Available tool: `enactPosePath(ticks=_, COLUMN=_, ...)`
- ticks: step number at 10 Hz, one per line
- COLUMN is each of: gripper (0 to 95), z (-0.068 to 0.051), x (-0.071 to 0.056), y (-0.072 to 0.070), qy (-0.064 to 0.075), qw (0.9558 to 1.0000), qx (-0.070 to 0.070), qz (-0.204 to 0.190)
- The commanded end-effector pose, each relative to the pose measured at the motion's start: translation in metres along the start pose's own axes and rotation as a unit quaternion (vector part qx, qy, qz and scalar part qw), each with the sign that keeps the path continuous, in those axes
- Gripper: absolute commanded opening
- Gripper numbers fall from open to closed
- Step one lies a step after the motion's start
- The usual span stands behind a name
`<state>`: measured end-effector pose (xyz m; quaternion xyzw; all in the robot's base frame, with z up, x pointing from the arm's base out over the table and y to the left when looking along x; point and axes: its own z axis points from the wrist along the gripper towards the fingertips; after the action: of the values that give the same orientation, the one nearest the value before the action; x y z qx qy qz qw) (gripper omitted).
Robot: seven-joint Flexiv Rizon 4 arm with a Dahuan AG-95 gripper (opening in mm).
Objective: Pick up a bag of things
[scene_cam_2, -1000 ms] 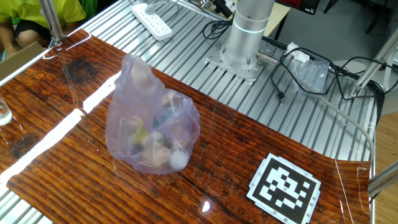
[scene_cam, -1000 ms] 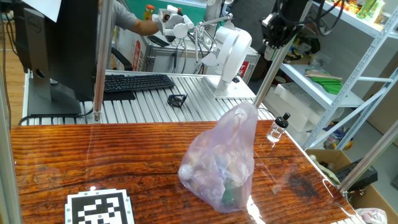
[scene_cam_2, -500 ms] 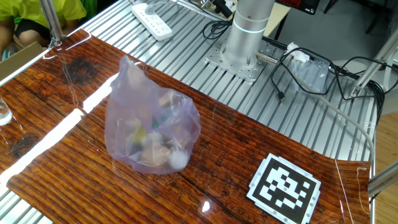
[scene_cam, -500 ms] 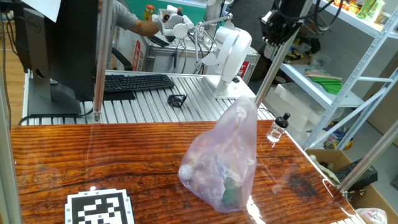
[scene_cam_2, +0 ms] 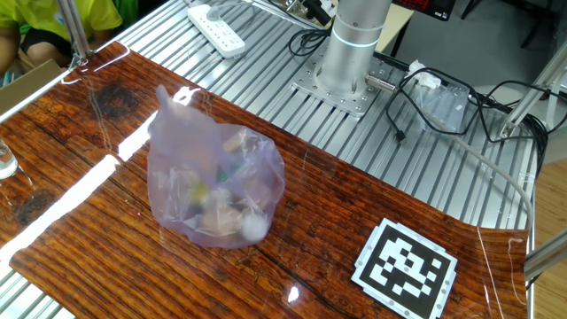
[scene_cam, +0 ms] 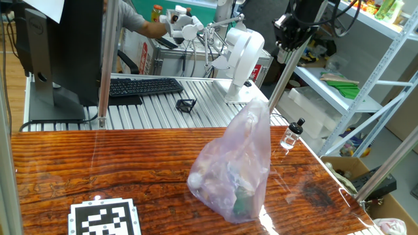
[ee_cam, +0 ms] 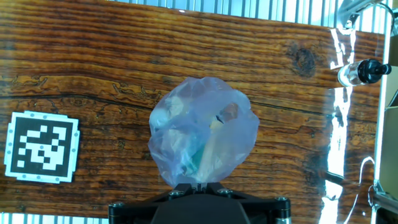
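The bag of things (scene_cam: 235, 170) is a translucent lilac-pink plastic bag standing on the wooden table top (scene_cam: 98, 163), with its gathered top pointing up. Yellow, green and white items show through it in the other fixed view (scene_cam_2: 213, 186). In the hand view the bag (ee_cam: 202, 137) lies straight below my gripper (ee_cam: 199, 185), well apart from it. Only the gripper's black body and finger roots show at the bottom edge, with the jaws close together and nothing between them. The gripper is in one fixed view, at the upper right, and out of the other.
A small clear bottle with a black cap (scene_cam: 292, 136) stands at the table edge near the bag, also in the hand view (ee_cam: 364, 71). A printed marker (scene_cam_2: 407, 266) lies on the wood. The arm base (scene_cam_2: 350, 53), cables, a power strip (scene_cam_2: 217, 31) and a keyboard (scene_cam: 144, 86) sit on the metal surface behind.
The bag's gathered top has shifted a little, leaning further left in the other fixed view and standing slightly taller. Nothing else has moved.
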<state>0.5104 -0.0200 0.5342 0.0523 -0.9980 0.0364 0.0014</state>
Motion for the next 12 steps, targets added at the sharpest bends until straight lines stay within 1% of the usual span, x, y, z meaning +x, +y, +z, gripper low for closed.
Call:
enactPosePath(ticks=1, gripper=0.0, z=0.006, x=-0.001, y=0.001, qy=-0.003, qw=1.0000, qx=0.000, qz=0.003)
enactPosePath(ticks=5, gripper=0.0, z=0.019, x=-0.007, y=0.003, qy=0.000, qw=0.9999, qx=-0.001, qz=0.016)
enactPosePath(ticks=6, gripper=0.0, z=0.026, x=-0.010, y=0.007, qy=0.000, qw=0.9997, qx=0.000, qz=0.024)
enactPosePath(ticks=8, gripper=0.0, z=0.035, x=-0.015, y=0.009, qy=0.005, qw=0.9998, qx=0.000, qz=0.022)
enactPosePath(ticks=9, gripper=0.0, z=0.042, x=-0.017, y=0.008, qy=0.005, qw=0.9998, qx=-0.001, qz=0.018)
enactPosePath(ticks=11, gripper=0.0, z=0.066, x=-0.022, y=0.005, qy=0.004, qw=0.9998, qx=-0.014, qz=0.014)
enactPosePath(ticks=12, gripper=0.0, z=0.079, x=-0.025, y=0.004, qy=0.003, qw=0.9996, qx=-0.023, qz=0.016)
